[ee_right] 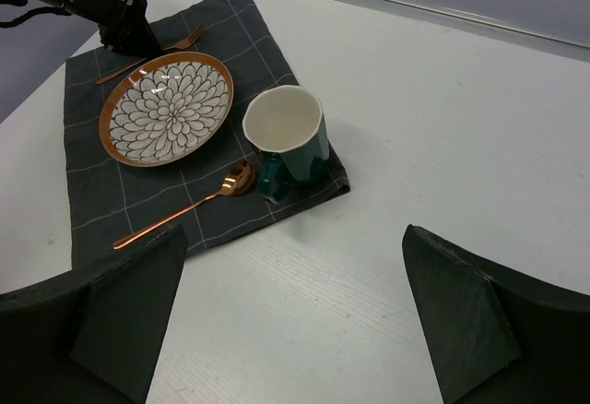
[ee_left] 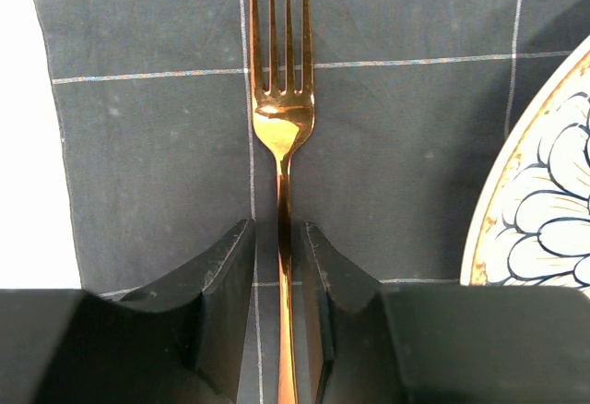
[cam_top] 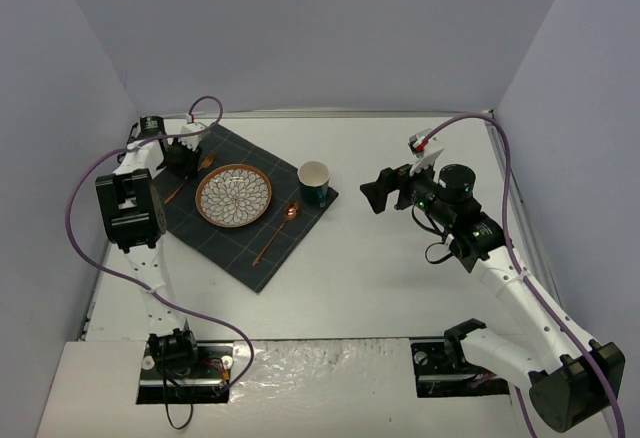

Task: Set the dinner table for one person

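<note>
The white dinner table (cam_top: 400,268) carries a dark grey checked mat (cam_top: 250,258). On the mat lie a flower-patterned plate (cam_top: 233,195), a copper spoon (cam_top: 275,230) to its right, a green-and-white mug (cam_top: 314,180) and a copper fork (ee_left: 281,118) to the plate's left. My left gripper (ee_left: 278,229) sits low over the fork handle, its jaws a little apart either side of it, with a sliver of mat showing on the left side. The fork lies flat on the mat. My right gripper (ee_right: 293,238) is open and empty, held above bare table right of the mug (ee_right: 288,136).
Grey walls close in the table on the left, back and right. The mat (ee_left: 147,146) ends close to the table's left edge, white table (ee_left: 28,146) showing beside it. The plate rim (ee_left: 544,201) lies just right of the fork.
</note>
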`<state>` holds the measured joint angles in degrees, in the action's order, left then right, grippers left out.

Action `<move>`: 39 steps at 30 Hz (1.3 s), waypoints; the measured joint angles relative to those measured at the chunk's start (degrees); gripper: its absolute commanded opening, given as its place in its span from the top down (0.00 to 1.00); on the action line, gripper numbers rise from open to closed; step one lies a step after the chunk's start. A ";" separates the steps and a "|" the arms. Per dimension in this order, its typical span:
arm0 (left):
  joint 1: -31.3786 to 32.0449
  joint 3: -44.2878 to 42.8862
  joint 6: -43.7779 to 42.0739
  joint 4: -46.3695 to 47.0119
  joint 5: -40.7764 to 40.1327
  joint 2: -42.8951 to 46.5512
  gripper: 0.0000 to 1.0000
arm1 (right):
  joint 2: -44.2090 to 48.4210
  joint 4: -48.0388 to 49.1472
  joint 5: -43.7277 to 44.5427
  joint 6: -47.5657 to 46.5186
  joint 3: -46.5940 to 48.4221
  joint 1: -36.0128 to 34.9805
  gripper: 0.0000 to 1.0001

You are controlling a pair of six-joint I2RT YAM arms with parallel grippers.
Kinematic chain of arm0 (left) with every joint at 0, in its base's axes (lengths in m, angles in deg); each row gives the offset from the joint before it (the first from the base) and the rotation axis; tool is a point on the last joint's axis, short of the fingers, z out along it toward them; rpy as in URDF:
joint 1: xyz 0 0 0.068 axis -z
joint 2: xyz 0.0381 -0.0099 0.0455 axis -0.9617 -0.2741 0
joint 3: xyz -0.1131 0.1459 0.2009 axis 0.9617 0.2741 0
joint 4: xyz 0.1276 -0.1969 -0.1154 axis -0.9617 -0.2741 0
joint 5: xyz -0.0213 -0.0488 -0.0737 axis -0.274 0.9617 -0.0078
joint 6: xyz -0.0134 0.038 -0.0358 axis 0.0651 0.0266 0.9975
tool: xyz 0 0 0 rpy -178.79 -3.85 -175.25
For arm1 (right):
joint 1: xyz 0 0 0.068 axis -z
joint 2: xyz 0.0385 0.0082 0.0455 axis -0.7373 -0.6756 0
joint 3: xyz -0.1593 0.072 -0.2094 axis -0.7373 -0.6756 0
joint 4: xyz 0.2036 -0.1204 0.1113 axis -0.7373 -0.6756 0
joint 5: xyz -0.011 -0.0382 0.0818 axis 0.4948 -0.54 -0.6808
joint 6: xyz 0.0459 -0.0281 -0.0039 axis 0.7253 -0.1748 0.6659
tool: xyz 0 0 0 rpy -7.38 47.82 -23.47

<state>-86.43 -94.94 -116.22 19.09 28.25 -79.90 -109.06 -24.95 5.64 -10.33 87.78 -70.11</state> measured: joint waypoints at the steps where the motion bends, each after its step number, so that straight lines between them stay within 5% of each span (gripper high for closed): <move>1: 0.00 0.00 0.00 0.06 -0.12 0.00 0.71 | 0.00 0.02 0.00 0.00 0.00 0.00 0.00; 8: 0.22 0.90 2.16 0.68 -0.58 2.42 0.41 | 0.17 0.05 0.04 0.04 0.00 0.00 0.00; 15: 0.22 5.47 9.76 5.24 -1.08 18.82 0.13 | 3.73 -0.10 2.07 0.23 0.00 0.00 0.00; 21: 0.35 8.72 24.61 9.20 -7.18 37.12 0.04 | 6.69 -1.97 6.32 0.38 0.42 0.00 0.00; 29: 0.75 14.84 40.63 0.43 -19.25 65.15 0.03 | 12.38 -5.59 16.09 0.43 2.30 -0.24 0.00; 39: 16.87 25.64 44.32 -15.78 -38.04 89.11 0.03 | 18.88 -10.15 28.70 1.78 2.34 -0.77 0.00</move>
<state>-69.56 -69.30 -71.90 3.31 -9.80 9.21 -90.18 -35.10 34.34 -8.55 90.12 -70.89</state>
